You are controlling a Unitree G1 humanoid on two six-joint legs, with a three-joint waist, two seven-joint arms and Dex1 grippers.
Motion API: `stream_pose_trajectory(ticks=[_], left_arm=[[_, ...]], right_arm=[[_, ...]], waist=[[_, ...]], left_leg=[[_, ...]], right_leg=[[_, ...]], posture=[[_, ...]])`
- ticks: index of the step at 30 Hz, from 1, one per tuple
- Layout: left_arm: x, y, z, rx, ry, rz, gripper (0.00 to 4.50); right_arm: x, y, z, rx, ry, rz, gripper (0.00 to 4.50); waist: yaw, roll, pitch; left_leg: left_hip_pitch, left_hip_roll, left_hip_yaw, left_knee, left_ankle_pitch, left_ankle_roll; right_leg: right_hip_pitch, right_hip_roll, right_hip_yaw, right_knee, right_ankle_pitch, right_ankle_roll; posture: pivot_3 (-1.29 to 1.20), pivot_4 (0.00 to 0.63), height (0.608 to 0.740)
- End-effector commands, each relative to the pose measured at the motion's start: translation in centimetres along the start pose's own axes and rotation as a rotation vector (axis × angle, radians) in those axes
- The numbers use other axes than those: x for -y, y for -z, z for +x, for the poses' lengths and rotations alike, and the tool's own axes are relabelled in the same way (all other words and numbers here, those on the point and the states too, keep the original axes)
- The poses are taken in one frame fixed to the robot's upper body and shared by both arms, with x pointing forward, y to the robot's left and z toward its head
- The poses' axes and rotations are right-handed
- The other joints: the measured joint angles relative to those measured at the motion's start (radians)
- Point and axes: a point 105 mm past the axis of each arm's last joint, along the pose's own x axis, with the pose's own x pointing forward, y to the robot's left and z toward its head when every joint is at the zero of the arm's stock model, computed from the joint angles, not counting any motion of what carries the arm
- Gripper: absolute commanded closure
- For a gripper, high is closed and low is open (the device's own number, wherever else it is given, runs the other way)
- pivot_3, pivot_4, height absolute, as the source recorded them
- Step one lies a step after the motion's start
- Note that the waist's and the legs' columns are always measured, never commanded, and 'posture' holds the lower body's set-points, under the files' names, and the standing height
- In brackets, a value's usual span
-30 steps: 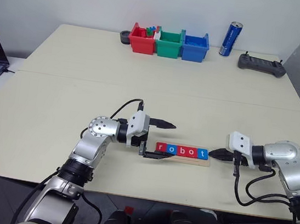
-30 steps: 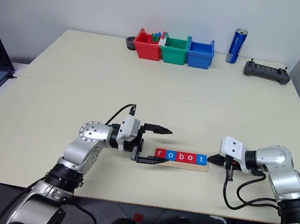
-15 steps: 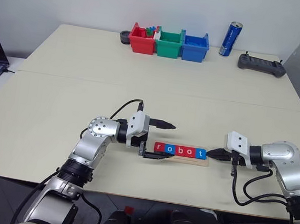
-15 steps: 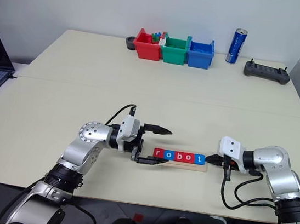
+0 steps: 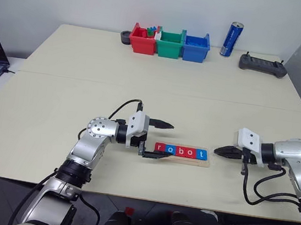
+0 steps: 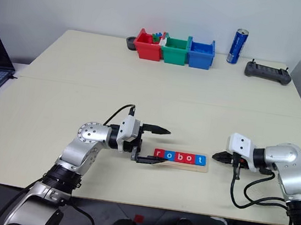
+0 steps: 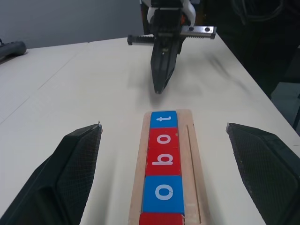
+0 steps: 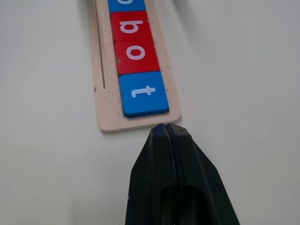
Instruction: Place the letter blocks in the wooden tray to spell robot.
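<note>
My left gripper [image 5: 159,139] is spread open astride the tray's [image 5: 182,155] left end. The tray lies lengthwise left to right, blocks [image 5: 181,151] reading robot. My right gripper [image 5: 217,151], pinched empty, points at its right end.

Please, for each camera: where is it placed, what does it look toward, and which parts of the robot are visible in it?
Left eye and right eye views: on the head, looking forward and down at the table; both arms show.
Left wrist view: along the left gripper, jaws open, over the wooden tray toward the right gripper.
Right wrist view: along the shut right gripper toward the tray's end.
Shared: the blue "t" block.
</note>
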Motion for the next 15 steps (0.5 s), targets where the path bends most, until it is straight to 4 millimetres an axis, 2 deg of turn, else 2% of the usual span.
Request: stream_pose_trajectory(ticks=[1, 11, 15], left_arm=[[-0.3, -0.1, -0.3, -0.029, -0.018, 0.012, 0.0], [1.0, 0.9, -2.1, -0.111, 0.022, -0.031, 0.0], [1.4, 0.9, -2.4, -0.115, 0.025, -0.046, 0.0]], right_arm=[[-0.8, -1.5, -1.2, 0.047, -0.008, -0.013, 3.57], [-3.3, -4.0, -1.3, 0.152, -0.017, 0.053, 0.02], [-3.5, -4.2, -1.2, 0.162, 0.011, 0.065, 0.02]], waist=[[0.0, 0.0, 0.0], [0.0, 0.0, 0.0], [0.002, 0.0, 0.0]], left_leg=[[0.0, 0.0, 0.0, 0.0, 0.0, 0.0], [0.0, 0.0, 0.0, 0.0, 0.0, 0.0], [0.0, 0.0, 0.0, 0.0, 0.0, 0.0]], right_leg=[[0.0, 0.0, 0.0, 0.0, 0.0, 0.0], [0.0, 0.0, 0.0, 0.001, 0.0, 0.0], [0.0, 0.0, 0.0, 0.001, 0.0, 0.0]], posture=[[0.0, 0.15, 0.74], [0.0, 0.15, 0.74], [0.0, 0.15, 0.74]])
